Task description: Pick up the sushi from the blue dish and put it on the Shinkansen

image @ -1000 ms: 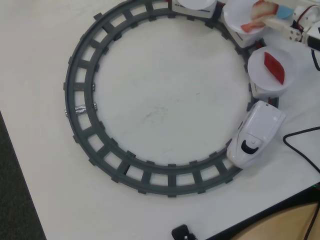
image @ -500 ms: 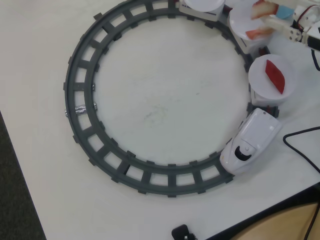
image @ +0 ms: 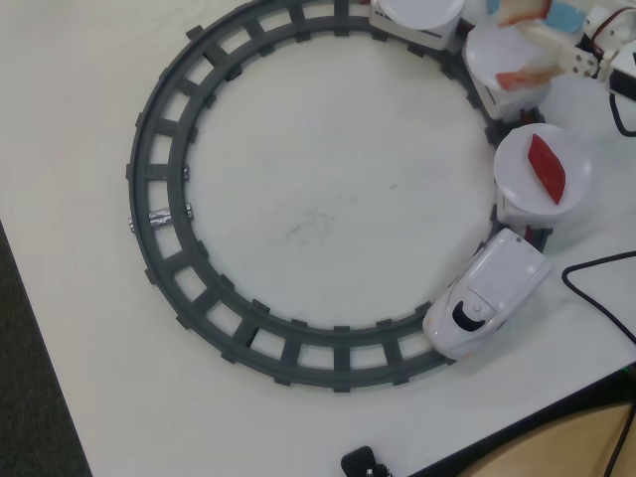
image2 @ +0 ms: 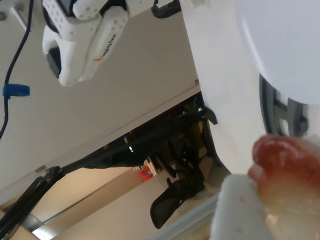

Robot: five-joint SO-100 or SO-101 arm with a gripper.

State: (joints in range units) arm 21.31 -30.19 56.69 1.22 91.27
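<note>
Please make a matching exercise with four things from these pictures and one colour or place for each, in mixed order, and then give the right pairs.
Things:
1. train
2. track
3. red slice
4. sushi

Descriptions:
A. grey ring on the table
B. lying on the round white plate just behind the train
C. white with a black windshield, lower right in the overhead view
D. close to the camera in the wrist view, reddish on top

Pairs: 1-C, 2-A, 3-B, 4-D
</note>
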